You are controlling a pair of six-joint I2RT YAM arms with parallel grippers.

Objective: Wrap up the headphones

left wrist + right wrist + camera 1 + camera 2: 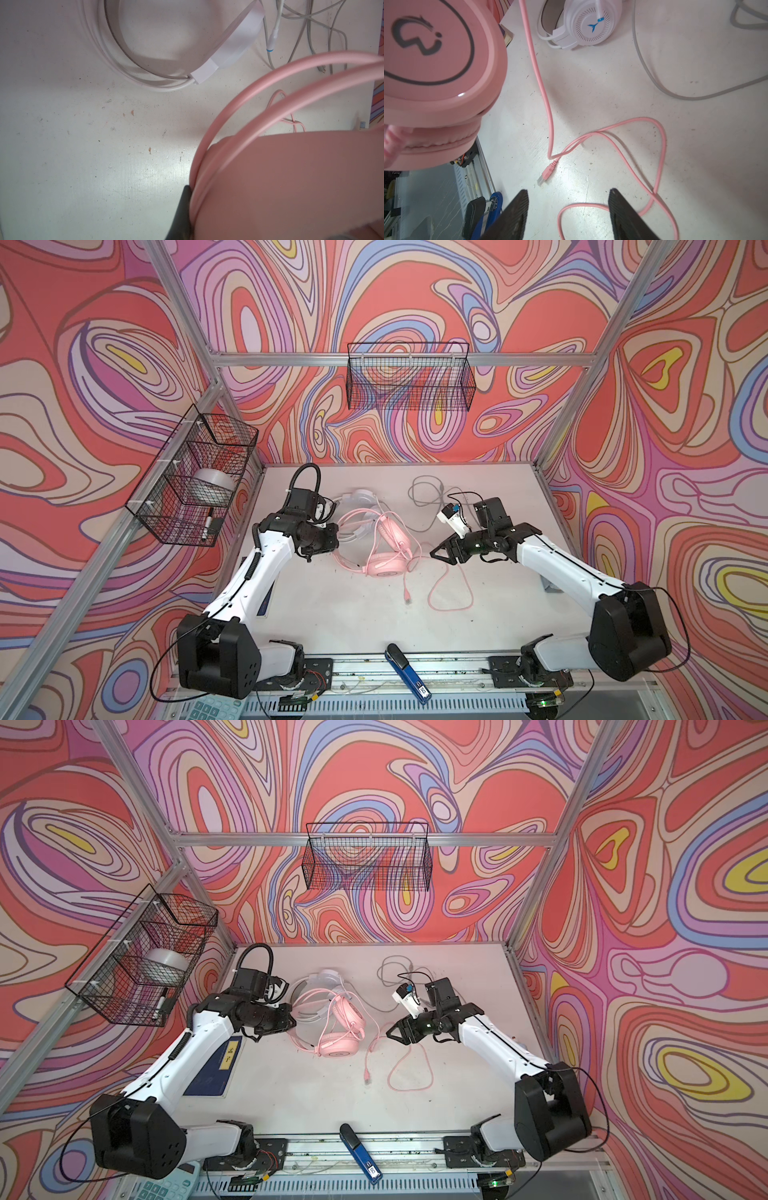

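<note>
Left fingers (181, 209) clench the pink headphones (384, 566) by the headband (332, 57); right fingers (512, 216), released, hover above the pink cable (639, 118) on the tabletop (591, 83).

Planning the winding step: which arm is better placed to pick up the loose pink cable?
Probably right. The right pincer, open and empty, hangs above the pink cable beside the USB plug; the left pincer is shut on the headband of the pink headphones.

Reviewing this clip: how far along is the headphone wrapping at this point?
Done: nothing wrapped; the pink cable and grey cable sprawl loose. In hand: left gripper shut on the pink headset, right gripper open over the pink cable. Left: wind both cables; the white headset lies untouched.
</note>
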